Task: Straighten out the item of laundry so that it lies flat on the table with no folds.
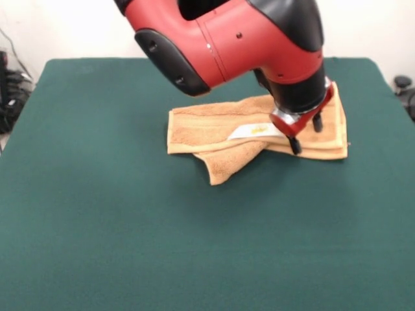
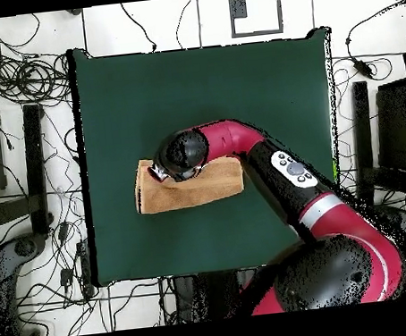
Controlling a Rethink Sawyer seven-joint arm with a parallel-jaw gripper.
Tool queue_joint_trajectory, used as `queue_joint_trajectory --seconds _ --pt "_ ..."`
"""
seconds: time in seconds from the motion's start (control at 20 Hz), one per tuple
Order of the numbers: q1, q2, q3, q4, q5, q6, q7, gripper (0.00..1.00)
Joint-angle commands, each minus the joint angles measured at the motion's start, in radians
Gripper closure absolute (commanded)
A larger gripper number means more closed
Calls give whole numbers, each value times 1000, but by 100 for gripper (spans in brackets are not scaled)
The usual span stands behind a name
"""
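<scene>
Front view: orange-tan hand towel [image 1: 214, 126] lying folded over on the green table [image 1: 97, 214], past its middle toward the far right, one corner flap poking out toward the near side, white label [image 1: 249, 131] showing on top. Gripper [image 1: 306, 134] lowered at the towel's right part, two dark fingers [image 1: 295, 145] spread apart, holding nothing. Overhead view: red arm [image 2: 288, 171] reaching across, wrist covering the towel's upper edge.
</scene>
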Motion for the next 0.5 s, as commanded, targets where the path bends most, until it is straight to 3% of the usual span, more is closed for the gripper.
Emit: queue_joint_trajectory --seconds 0.05,0.5 --pt "42 -35 -32 62 -78 50 -147 0" --pt "40 -53 -39 79 -91 53 -117 0"
